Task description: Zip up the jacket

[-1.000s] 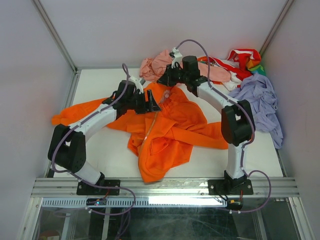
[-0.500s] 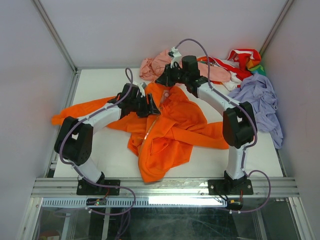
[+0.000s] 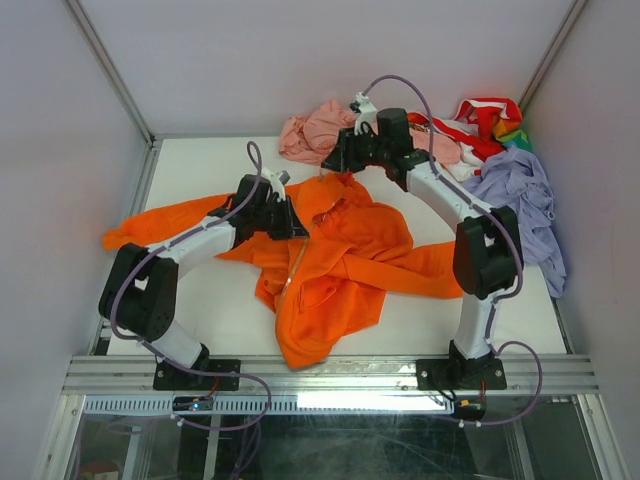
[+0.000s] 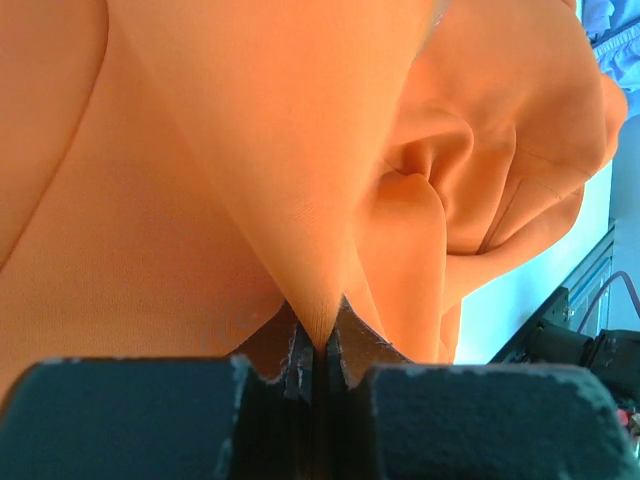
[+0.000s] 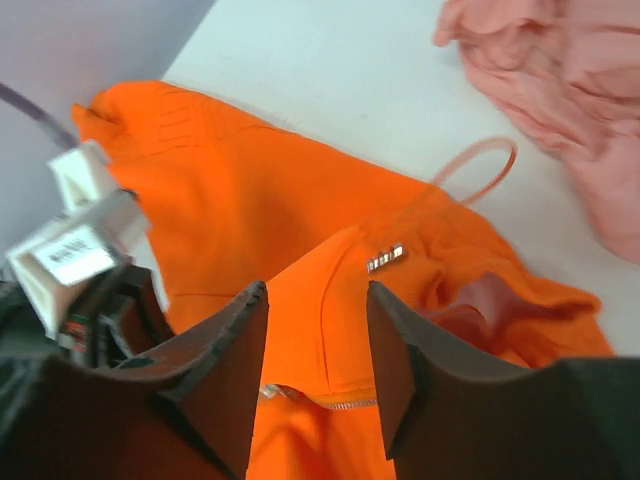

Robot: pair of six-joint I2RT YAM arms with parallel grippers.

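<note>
Two arms reach over the table. The jacket lies crumpled mid-table, with one sleeve spread toward the left edge and another running right as far as the right arm.

Left gripper: clenched on a pinched fold of orange jacket cloth. The fold stands up from between the fingers.

Right gripper: fingers apart, nothing between them, held over the jacket's far part. Below it are a small metal tag, a pink loop at the cloth's edge and a short run of zipper teeth.

Pink garment: at the far edge, just beyond the jacket.

Lilac garment: far right, apart from the jacket's body.
</note>
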